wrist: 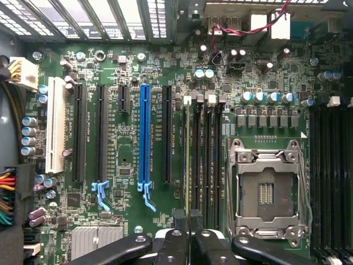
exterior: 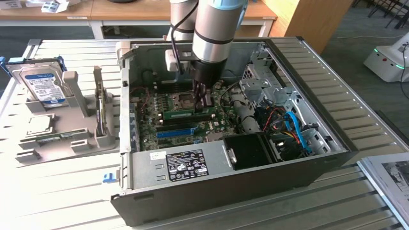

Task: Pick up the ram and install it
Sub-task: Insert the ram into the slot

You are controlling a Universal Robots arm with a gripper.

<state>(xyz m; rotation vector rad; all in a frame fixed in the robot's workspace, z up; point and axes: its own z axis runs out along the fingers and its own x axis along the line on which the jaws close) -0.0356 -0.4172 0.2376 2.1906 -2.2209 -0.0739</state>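
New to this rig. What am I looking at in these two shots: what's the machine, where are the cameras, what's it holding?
One robot arm reaches down into an open computer case on a slatted table. The exterior view is a camera off the arm; the wrist view rides on the arm and looks down at the motherboard, with its blue slot and processor socket. The gripper is shut on the ram, a slim green stick, at the memory slots beside that socket; whether it is seated I cannot tell. Beside the case a grey stand holds a hard drive.
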